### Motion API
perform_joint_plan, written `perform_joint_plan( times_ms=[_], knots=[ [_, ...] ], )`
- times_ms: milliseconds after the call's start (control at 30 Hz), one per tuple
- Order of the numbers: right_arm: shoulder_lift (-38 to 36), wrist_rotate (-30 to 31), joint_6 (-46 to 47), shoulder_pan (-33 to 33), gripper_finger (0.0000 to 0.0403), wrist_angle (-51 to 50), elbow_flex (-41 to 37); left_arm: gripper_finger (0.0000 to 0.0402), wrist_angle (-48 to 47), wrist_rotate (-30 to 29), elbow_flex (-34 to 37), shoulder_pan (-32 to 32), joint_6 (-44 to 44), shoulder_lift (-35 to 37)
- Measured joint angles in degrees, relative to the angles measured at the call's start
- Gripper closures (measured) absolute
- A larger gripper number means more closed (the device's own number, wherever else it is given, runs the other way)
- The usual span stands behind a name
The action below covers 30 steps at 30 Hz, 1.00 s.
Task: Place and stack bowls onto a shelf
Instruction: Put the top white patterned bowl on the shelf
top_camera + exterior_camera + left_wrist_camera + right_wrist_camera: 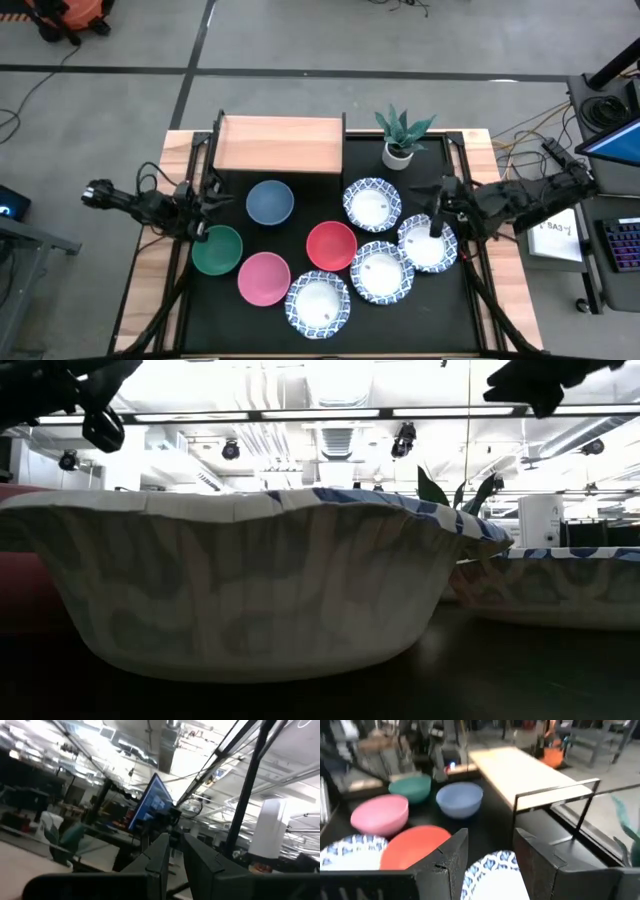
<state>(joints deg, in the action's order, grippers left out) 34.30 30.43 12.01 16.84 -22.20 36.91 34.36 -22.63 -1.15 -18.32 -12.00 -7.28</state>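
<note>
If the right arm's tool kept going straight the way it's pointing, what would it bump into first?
Probably a white bowl with a blue-patterned rim, which lies right between the right tool's open fingers in its wrist view. Beyond it sit the red bowl and blue bowl. Depth is hard to judge.

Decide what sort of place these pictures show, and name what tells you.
Probably a robotics lab or workshop, not a kitchen: a grey concrete floor with taped lines, computer screens and loose cables around the table, under ceiling lights.

left gripper point(203, 208): nearly closed, empty | right gripper point(437, 212): parted, empty
</note>
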Motion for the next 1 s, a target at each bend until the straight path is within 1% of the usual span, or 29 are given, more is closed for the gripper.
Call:
perform_joint_plan(
  times_ms=[67, 167, 367, 433, 533, 600, 700, 1000],
  knots=[
    [2.79, -3.35, -0.02, 0.00, 0.0254, -2.22, 2.48, 0.0364, 1.49, 0.02, 0.00, 0.02, -1.13, -2.13],
    [7.00, -7.08, 0.01, 0.01, 0.0254, -4.16, 5.94, 0.0364, 6.50, 0.07, 0.00, 0.02, -0.86, -6.00],
    [14.99, -8.15, -1.65, 0.00, 0.0255, -5.84, 10.08, 0.0364, 14.37, -0.65, 0.00, 0.06, 3.39, -11.29],
    [17.30, -7.93, -2.09, -0.18, 0.0254, -6.47, 11.71, 0.0364, 15.88, -2.49, 0.00, 0.06, 3.46, -11.91],
    [21.17, -7.98, 0.18, -1.45, 0.0254, -11.29, 13.32, 0.0364, 18.15, -6.63, 0.00, 0.06, 4.46, -11.81],
    [23.72, -8.00, 1.67, -2.45, 0.0254, -14.15, 14.55, 0.0364, 18.58, -7.74, 0.00, 0.06, 5.47, -11.39],
    [26.92, -7.95, 1.86, -3.91, 0.0254, -17.30, 15.99, 0.0364, 18.39, -7.85, 0.00, 0.06, 6.67, -10.94],
    [37.56, -8.36, -0.68, -8.71, 0.0254, -17.78, 16.15, 0.0364, 18.26, -7.91, 0.00, 0.06, 7.31, -11.00]
  ],
)
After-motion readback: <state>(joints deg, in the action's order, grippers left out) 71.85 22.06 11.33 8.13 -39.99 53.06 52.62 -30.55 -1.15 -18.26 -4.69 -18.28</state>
